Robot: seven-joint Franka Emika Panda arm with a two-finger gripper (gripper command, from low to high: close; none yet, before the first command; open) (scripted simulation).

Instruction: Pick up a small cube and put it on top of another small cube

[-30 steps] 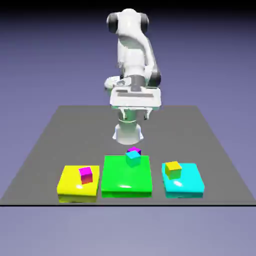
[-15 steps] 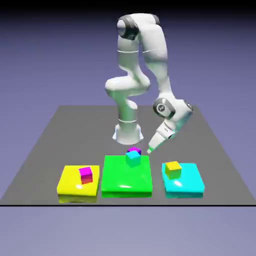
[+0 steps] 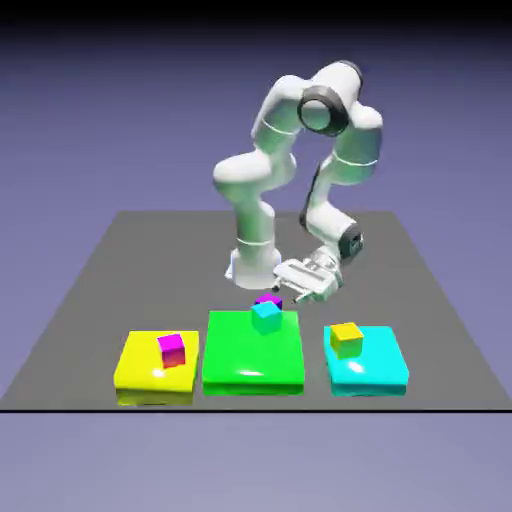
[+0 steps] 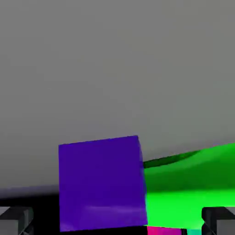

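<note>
On the left of the exterior view, a yellow block (image 3: 150, 380) lies flat near the bench's near edge. On its far right part sits a pink cube (image 3: 171, 350), magenta on top and redder below, turned a little.

Just right of the yellow block, with a narrow gap between, is a wider green block (image 3: 253, 360). A cyan cube (image 3: 266, 318) stands at its far edge, right of the middle.

Behind the cyan cube, on the far side of the green block, is the purple cube (image 3: 268, 299), partly hidden by the cyan one. In the hand view it shows large, a deep violet face in the lower part, left of the middle. Whether it touches the green block I cannot tell.

A bit farther right, and just beyond the purple cube, the pincer (image 3: 286, 298) is low over the grey bench (image 3: 130, 280), tilted toward the exterior view's left. It is open: its tips show wide apart in the hand view, the purple cube's face between them with space on both sides, nothing gripped.

The white arm (image 3: 340, 150) rises from its base at the far middle, bends over to the right and comes down to the pincer.

Farthest right, a cyan block (image 3: 375, 372) carries a yellow-orange cube (image 3: 346, 339) on its far left part.
</note>
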